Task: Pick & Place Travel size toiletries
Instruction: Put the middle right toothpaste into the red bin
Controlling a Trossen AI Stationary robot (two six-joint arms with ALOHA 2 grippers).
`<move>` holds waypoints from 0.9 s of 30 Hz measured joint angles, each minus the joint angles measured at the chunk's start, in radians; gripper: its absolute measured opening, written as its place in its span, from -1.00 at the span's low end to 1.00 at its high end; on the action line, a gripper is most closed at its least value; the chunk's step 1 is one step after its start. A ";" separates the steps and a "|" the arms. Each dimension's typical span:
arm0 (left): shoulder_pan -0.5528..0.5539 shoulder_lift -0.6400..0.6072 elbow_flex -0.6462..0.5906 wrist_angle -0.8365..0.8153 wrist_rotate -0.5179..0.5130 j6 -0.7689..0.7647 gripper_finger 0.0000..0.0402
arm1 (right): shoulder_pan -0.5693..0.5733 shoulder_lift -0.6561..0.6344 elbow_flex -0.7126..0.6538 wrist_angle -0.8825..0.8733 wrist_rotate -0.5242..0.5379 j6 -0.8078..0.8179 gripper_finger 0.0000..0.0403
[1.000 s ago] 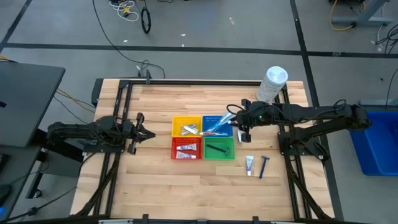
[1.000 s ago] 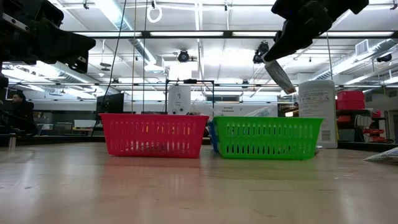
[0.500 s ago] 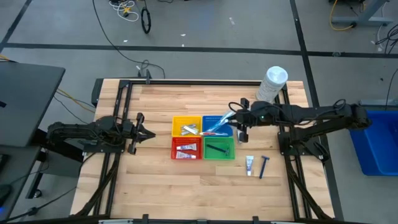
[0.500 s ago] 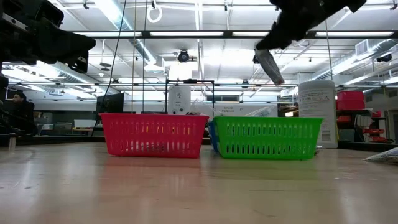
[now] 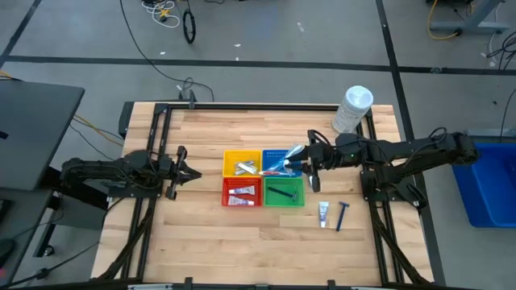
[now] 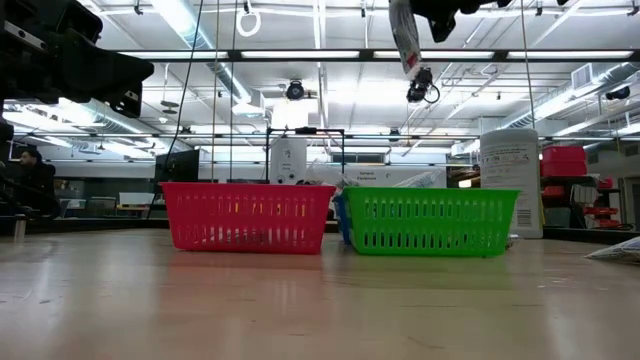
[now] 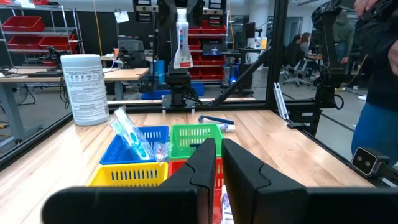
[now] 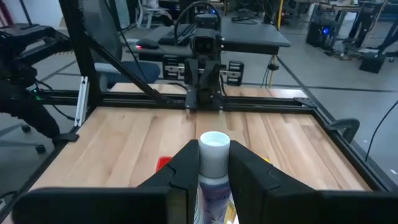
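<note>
gripping white-capped tube [image 8: 214, 163], right pincer [image 8: 211, 171], upright

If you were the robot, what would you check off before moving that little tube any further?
1. Right pincer shut on the tube: ok.
2. Tube held well above the baskets: ok, the low view shows it high over the green basket.
3. Red basket already holds tubes, so it looks like the target: ok, as a guess.
4. Pincer directly over the red basket: not ok; it sits at the blue basket's right edge.
5. Left pincer out of the way, left of the baskets: ok.
6. Tube and razor waiting on the table: ok.
</note>
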 joint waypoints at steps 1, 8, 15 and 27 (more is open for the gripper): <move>0.000 0.000 0.000 0.000 0.000 0.000 -0.84 | 0.003 0.000 0.000 0.001 0.000 0.000 -0.62; 0.000 0.000 0.000 0.000 0.000 0.000 -0.84 | 0.006 0.017 0.013 0.015 0.000 0.000 -0.62; 0.000 0.000 0.000 0.000 0.000 0.000 -0.84 | 0.006 0.110 0.149 -0.016 -0.002 -0.012 -0.62; 0.000 0.000 0.000 0.000 0.000 0.000 -0.84 | 0.037 0.284 0.343 -0.017 -0.054 -0.080 -0.61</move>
